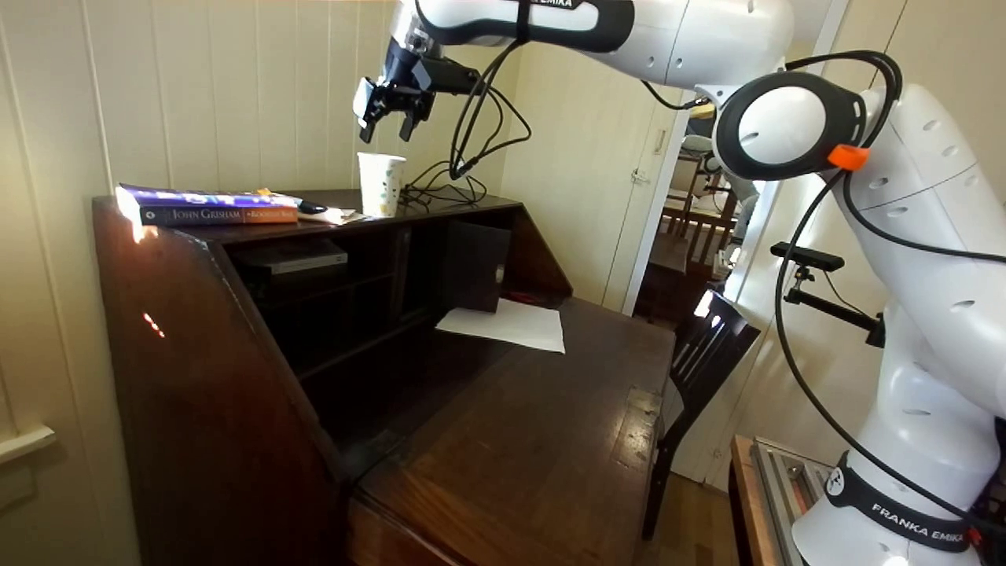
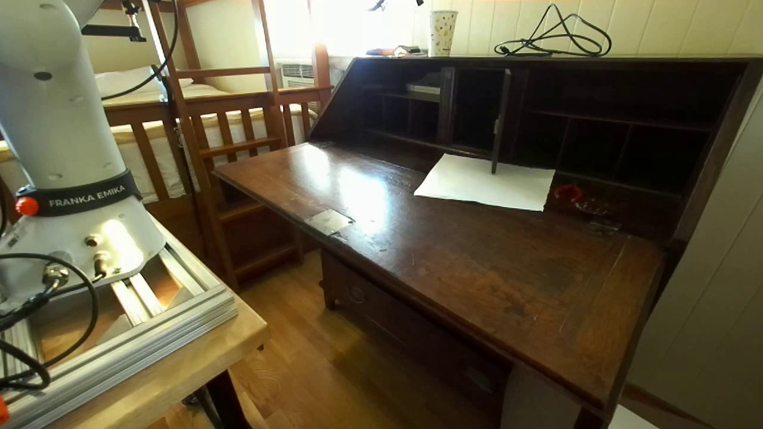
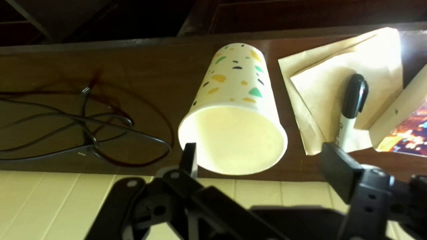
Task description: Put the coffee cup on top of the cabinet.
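Wide-spread and gripping nothing, the claw (image 1: 386,135) hangs in an exterior view just above the coffee cup (image 1: 381,189), which stands upright on top of the cabinet (image 1: 204,338). A John Grisham book (image 1: 220,215) lies near the cup. Below, the cabinet's lower tabletop (image 1: 550,424) bears a white sheet (image 1: 515,328); cream panelling (image 1: 224,102) rises behind, and a dark chair (image 1: 698,402) shows past the tabletop.

In an exterior view, glare whitens part of the tabletop, and a small door (image 2: 502,119) stands open over the sheet. A wooden bed (image 2: 226,97), a ladder (image 2: 238,147) and plank flooring (image 2: 298,333) show beyond.

In the wrist view the cup shows its open mouth and speckled side; black cable (image 3: 83,119) lies looped to one side, tan papers (image 3: 310,80) under a black-capped marker (image 3: 353,100) to the other.
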